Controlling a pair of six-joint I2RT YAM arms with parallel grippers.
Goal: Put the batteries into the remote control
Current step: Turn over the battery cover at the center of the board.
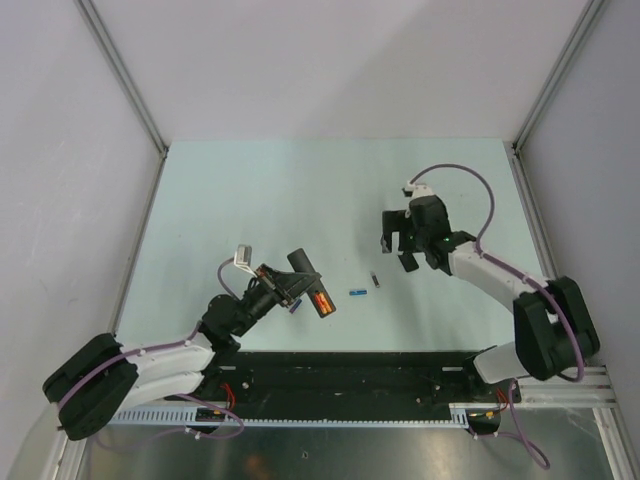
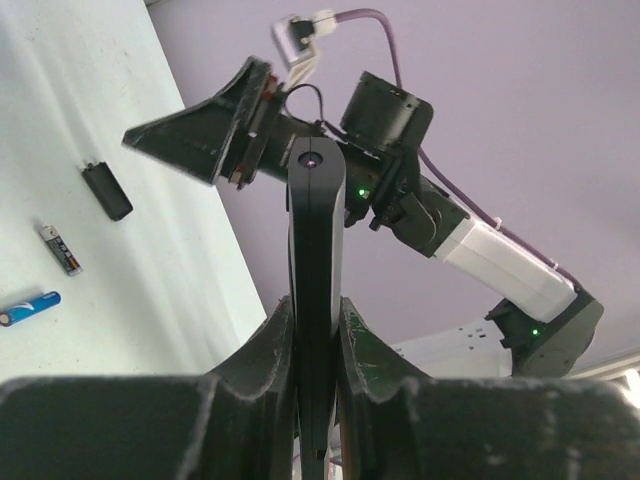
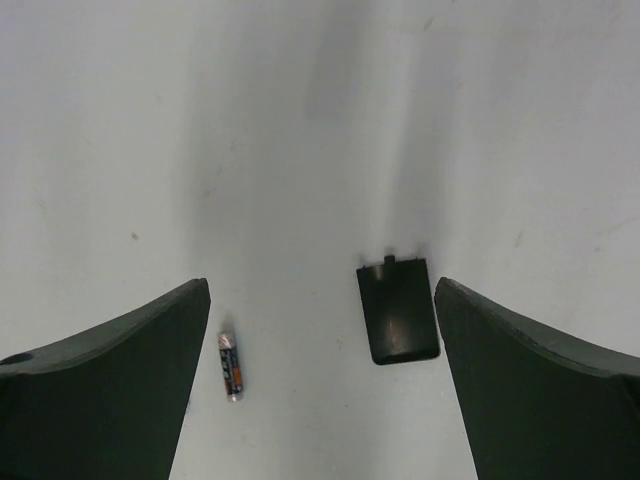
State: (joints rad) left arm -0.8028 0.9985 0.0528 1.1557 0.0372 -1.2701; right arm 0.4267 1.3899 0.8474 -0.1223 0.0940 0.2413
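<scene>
My left gripper [image 1: 296,290] is shut on the remote control [image 1: 312,286], a slim black bar held above the table. Two orange-red batteries [image 1: 320,303] show in its recess. In the left wrist view the remote [image 2: 315,220] stands edge-on between the fingers of the left gripper [image 2: 315,310]. A blue battery [image 1: 356,292] and a dark grey battery [image 1: 376,280] lie on the table; both show in the left wrist view, blue [image 2: 30,307] and grey [image 2: 60,248]. My right gripper [image 1: 397,252] is open and empty above the table; in its wrist view the gripper [image 3: 322,300] hangs over the grey battery [image 3: 231,368].
A small black battery cover [image 3: 398,310] lies flat on the table under the right gripper, near its right finger; it also shows in the left wrist view [image 2: 107,190]. The pale green table [image 1: 250,200] is walled at the left, back and right.
</scene>
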